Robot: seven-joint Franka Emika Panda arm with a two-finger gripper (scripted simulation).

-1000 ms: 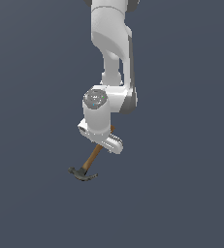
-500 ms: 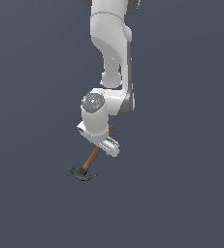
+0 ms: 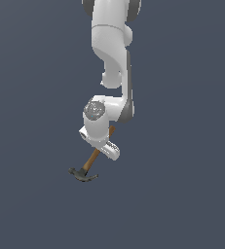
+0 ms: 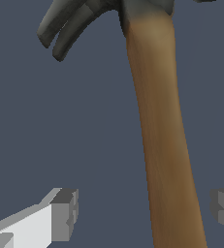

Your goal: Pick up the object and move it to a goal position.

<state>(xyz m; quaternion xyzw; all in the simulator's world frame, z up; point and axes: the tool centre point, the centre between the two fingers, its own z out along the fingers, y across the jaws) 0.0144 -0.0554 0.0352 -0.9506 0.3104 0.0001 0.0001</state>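
Note:
The object, a small claw hammer (image 3: 84, 171) with a brown wooden handle and dark grey head, lies on the flat grey floor. Its head points to the exterior view's left. My gripper (image 3: 102, 147) hangs low over the middle of the handle. In the wrist view the handle (image 4: 164, 145) runs between my two fingertips (image 4: 64, 213), closer to the one at the frame's edge. A wide gap shows on the left side and a small one on the right, so the gripper (image 4: 142, 209) is open and straddles the handle without touching it. The claw (image 4: 65, 29) shows at the handle's far end.
Only the plain grey floor (image 3: 182, 194) surrounds the hammer. The white arm (image 3: 115, 53) rises straight above the hand.
The arm has shifted its elbow and wrist and the hand has sunk slightly over the handle. The hammer has stayed where it was.

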